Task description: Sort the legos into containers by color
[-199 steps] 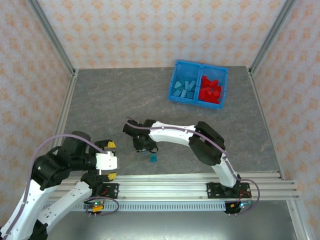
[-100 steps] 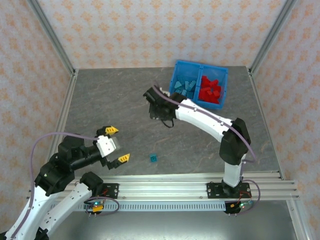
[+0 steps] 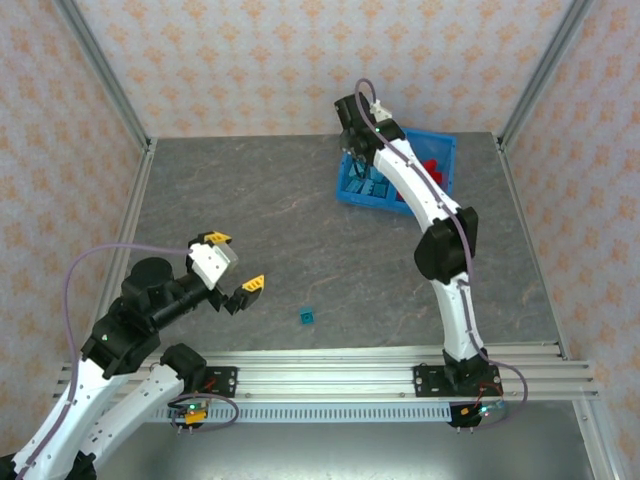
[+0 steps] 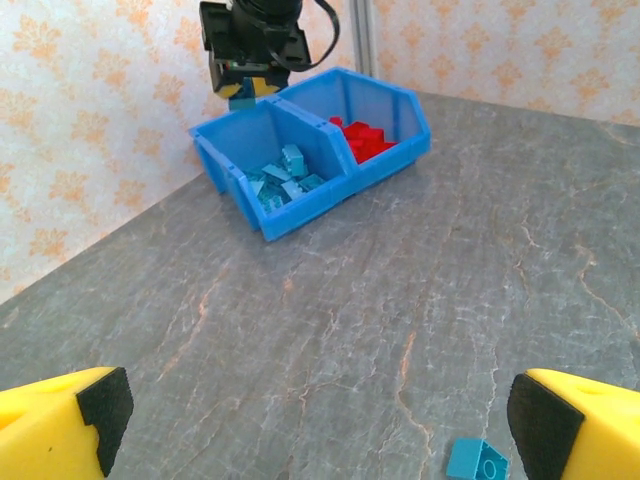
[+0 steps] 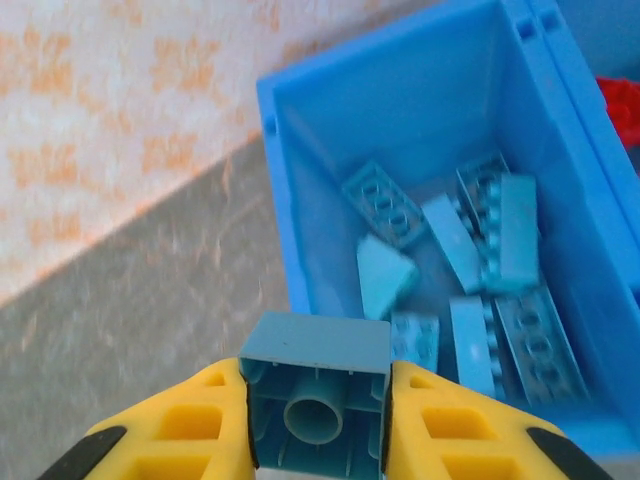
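Note:
My right gripper (image 5: 315,412) is shut on a teal lego (image 5: 315,352) and hangs above the near-left corner of the bin's left container (image 5: 330,130). Several teal legos (image 5: 470,260) lie in that container. From above, the right gripper (image 3: 352,125) sits over the far-left corner of the blue bin (image 3: 450,172). Red legos (image 3: 427,163) fill the right container. One teal lego (image 3: 307,317) lies loose on the table near the front rail. My left gripper (image 3: 235,262) is open, left of that lego (image 4: 476,462), with nothing between its fingers (image 4: 60,425).
The grey marbled table (image 3: 250,200) is ringed by patterned walls and metal posts (image 3: 100,70). An aluminium rail (image 3: 350,365) runs along the front edge. The right arm (image 3: 440,240) stretches from its base across the table's right half to the bin.
The right arm has swung from the front middle of the table up to the bin, carrying the teal lego. The left arm has shifted a little and stays open.

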`<state>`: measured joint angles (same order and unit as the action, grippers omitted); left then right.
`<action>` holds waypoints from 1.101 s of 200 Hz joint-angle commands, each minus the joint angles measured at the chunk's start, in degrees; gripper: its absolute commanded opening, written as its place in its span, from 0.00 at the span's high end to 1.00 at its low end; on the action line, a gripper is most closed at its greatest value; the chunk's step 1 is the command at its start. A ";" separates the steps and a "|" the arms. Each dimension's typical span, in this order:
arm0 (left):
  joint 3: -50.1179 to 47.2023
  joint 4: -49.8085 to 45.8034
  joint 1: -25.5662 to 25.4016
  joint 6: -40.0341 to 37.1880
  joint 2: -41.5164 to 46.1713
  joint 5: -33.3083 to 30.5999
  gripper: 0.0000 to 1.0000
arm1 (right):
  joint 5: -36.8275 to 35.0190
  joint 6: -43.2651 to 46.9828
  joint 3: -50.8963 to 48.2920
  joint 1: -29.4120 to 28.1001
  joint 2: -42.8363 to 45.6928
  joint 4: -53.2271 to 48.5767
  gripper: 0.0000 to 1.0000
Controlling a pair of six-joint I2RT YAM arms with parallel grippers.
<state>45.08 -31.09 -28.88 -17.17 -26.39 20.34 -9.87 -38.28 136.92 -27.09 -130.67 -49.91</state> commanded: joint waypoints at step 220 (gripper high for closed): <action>5.84 -3.66 0.20 -11.28 -11.14 -4.36 0.00 | 13.05 2.47 -2.96 2.26 5.05 1.93 0.27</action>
<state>49.71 -32.08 -28.86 -27.14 -38.81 15.16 -0.91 -41.01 140.62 -20.38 -138.52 -45.08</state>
